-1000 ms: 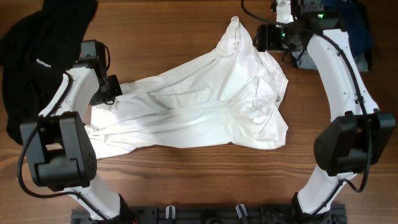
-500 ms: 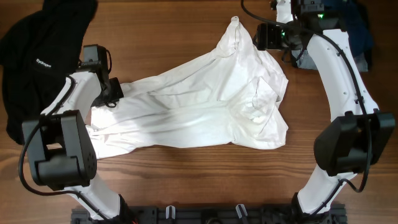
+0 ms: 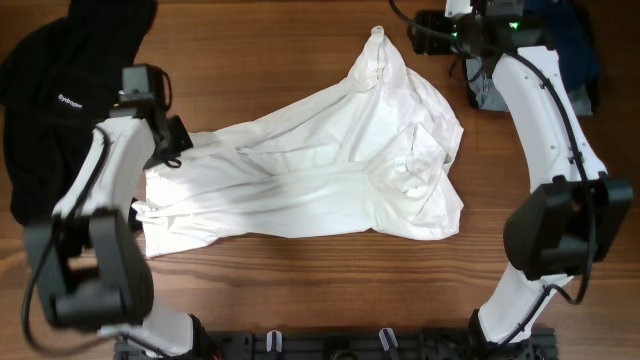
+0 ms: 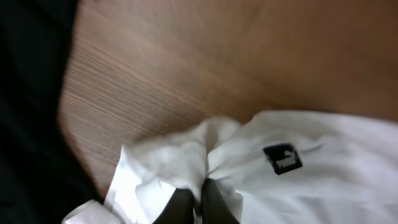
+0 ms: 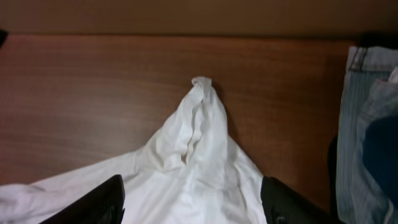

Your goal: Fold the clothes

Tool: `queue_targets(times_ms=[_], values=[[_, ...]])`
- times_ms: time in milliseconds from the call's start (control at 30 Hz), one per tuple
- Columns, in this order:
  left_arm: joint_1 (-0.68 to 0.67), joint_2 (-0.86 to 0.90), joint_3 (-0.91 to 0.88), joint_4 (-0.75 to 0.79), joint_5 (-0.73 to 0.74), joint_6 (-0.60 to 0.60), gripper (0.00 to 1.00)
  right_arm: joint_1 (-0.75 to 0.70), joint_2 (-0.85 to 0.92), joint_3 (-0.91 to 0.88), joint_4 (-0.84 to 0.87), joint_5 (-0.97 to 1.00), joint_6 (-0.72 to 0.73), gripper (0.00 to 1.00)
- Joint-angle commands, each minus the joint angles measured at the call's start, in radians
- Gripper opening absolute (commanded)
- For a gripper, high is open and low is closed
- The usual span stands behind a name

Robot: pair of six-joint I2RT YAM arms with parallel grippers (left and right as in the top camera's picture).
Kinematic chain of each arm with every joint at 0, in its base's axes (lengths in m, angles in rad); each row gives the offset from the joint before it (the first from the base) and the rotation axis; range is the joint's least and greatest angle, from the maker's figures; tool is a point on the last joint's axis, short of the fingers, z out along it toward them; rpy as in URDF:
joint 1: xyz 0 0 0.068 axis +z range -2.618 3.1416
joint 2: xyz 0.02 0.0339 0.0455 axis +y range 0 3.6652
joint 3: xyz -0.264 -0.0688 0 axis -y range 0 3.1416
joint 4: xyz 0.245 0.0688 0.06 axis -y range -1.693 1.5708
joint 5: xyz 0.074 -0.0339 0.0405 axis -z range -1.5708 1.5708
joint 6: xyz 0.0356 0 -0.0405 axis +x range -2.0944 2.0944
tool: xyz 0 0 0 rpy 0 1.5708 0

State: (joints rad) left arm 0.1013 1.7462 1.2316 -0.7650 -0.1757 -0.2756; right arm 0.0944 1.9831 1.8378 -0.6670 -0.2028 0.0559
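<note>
The clothes are chiefly a white T-shirt (image 3: 320,185), lying crumpled across the middle of the table. My left gripper (image 3: 178,150) is shut on a bunched fold at its left edge; in the left wrist view the fingers (image 4: 180,208) pinch white cloth next to a small black PUMA label (image 4: 283,158). At the far side, my right gripper (image 3: 415,38) stands open beside the shirt's pointed tip (image 3: 379,40). The right wrist view shows its fingers (image 5: 99,202) wide apart over the T-shirt (image 5: 199,180), holding nothing. A black garment (image 3: 60,90) lies at the far left.
A pile of light and dark blue clothes (image 3: 575,55) sits at the far right corner, also in the right wrist view as blue cloth (image 5: 367,124). The black garment (image 4: 31,93) lies close to my left gripper. Bare wooden table (image 3: 330,290) runs along the front.
My left gripper opened briefly and has shut on the shirt's left edge, rising slightly. My right gripper has drawn back toward the far edge, off the shirt's tip.
</note>
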Motion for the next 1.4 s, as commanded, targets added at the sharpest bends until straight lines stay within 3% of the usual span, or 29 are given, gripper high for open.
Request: queue_targets(times_ms=[0,100,300,567,933,1033,1100,1267,1367], values=[[0.008,-0.142,0.031,-0.018,-0.016,-0.082,0.04,0.007,0.121,0.017,0.150,-0.058,0.034,0.70],[0.008,-0.168,0.031,-0.031,0.004,-0.105,0.04,0.054,0.249,0.018,0.353,-0.060,0.079,0.70],[0.007,-0.167,0.031,-0.060,0.010,-0.107,0.04,0.117,0.438,0.018,0.562,-0.026,0.135,0.70],[0.008,-0.160,0.031,-0.040,0.009,-0.107,0.04,0.121,0.501,0.023,0.671,0.122,0.157,0.69],[0.008,-0.160,0.031,-0.040,0.010,-0.107,0.04,0.098,0.572,0.024,0.790,0.206,0.209,0.58],[0.008,-0.160,0.031,-0.039,0.010,-0.107,0.04,0.094,0.579,0.024,0.805,0.204,0.210,0.42],[0.008,-0.160,0.031,-0.039,0.010,-0.107,0.04,0.094,0.578,0.032,0.808,0.203,0.230,0.06],[0.008,-0.160,0.031,-0.035,0.010,-0.107,0.04,0.093,0.572,0.196,0.644,0.117,0.218,0.04],[0.008,-0.160,0.031,-0.035,0.010,-0.107,0.04,0.093,0.543,0.375,0.377,0.067,0.168,0.04]])
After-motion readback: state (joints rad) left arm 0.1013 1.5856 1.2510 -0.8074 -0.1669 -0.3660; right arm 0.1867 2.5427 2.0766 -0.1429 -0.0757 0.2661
